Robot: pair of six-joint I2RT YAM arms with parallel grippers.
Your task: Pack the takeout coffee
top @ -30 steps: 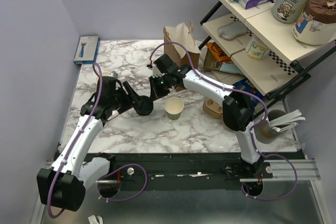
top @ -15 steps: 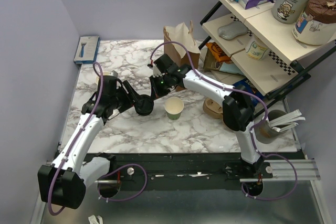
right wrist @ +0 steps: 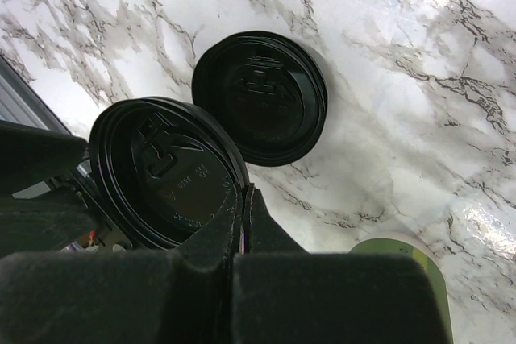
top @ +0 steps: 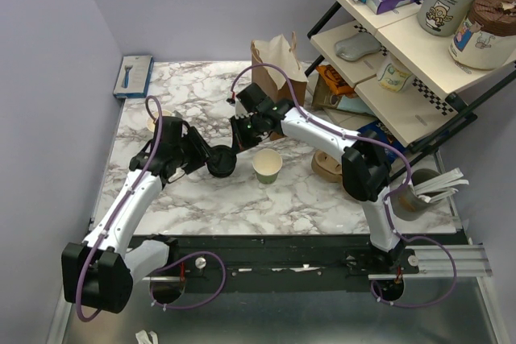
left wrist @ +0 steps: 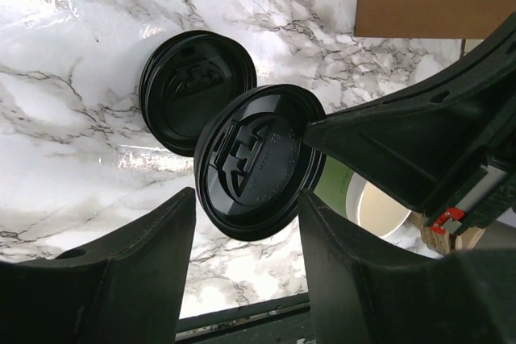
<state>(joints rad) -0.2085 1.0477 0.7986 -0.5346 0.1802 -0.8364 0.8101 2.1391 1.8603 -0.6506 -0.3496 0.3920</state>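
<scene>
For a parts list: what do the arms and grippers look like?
The left arm and right arm have white shells, black joints and a looping purple cable each. The left gripper and right gripper are black, with two broad fingers.

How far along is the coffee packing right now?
Done: little that shows. One black lid is held clear of a second lid lying flat on the table. In hand: the right fingers pinch that lid's rim, with the left fingers open on either side of it. Left: the green cup stands uncapped, and the paper bag waits at the far edge.
</scene>
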